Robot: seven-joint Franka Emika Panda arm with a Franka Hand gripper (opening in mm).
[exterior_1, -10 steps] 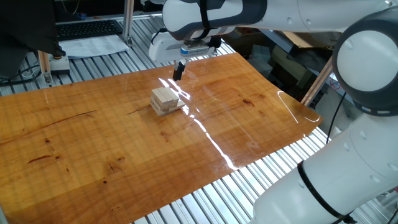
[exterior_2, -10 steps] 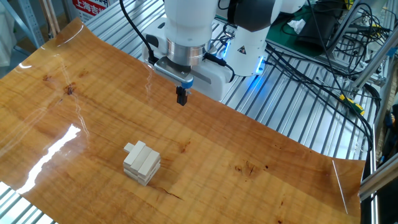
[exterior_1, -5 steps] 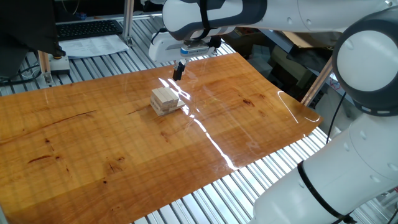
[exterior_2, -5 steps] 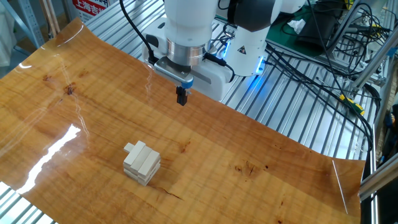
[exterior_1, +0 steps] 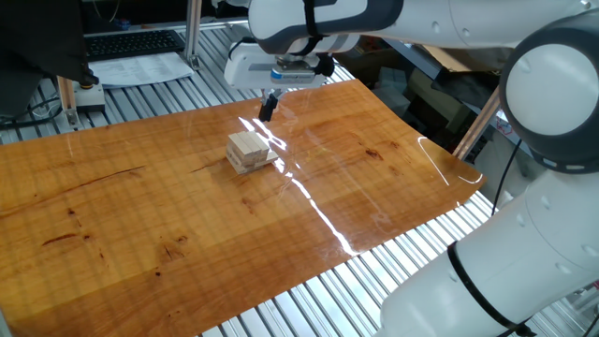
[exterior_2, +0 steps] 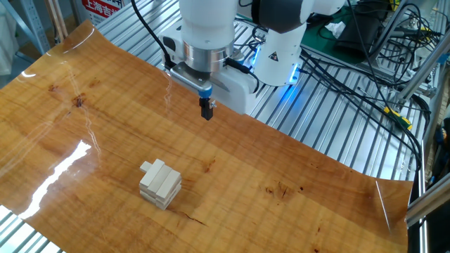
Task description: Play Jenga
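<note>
The Jenga stack (exterior_1: 249, 152) is a low pile of pale wooden blocks in about three crossed layers on the wooden tabletop; it also shows in the other fixed view (exterior_2: 160, 184), with one block sticking out at its top left. My gripper (exterior_1: 268, 109) hangs above the table beyond the stack, near the table's far edge, its black fingers closed together and holding nothing. In the other fixed view the gripper (exterior_2: 207, 111) is well above and behind the stack, apart from it.
The wooden tabletop (exterior_1: 168, 215) lies on a slatted aluminium frame (exterior_2: 330, 140). The robot base (exterior_2: 278, 49) with blue lights and cables stands behind the table. A keyboard and papers (exterior_1: 140, 56) lie off the table's far side.
The arm's wrist has shifted slightly; the gripper tip stays nearly in the same place above the table. The stack has not moved.
</note>
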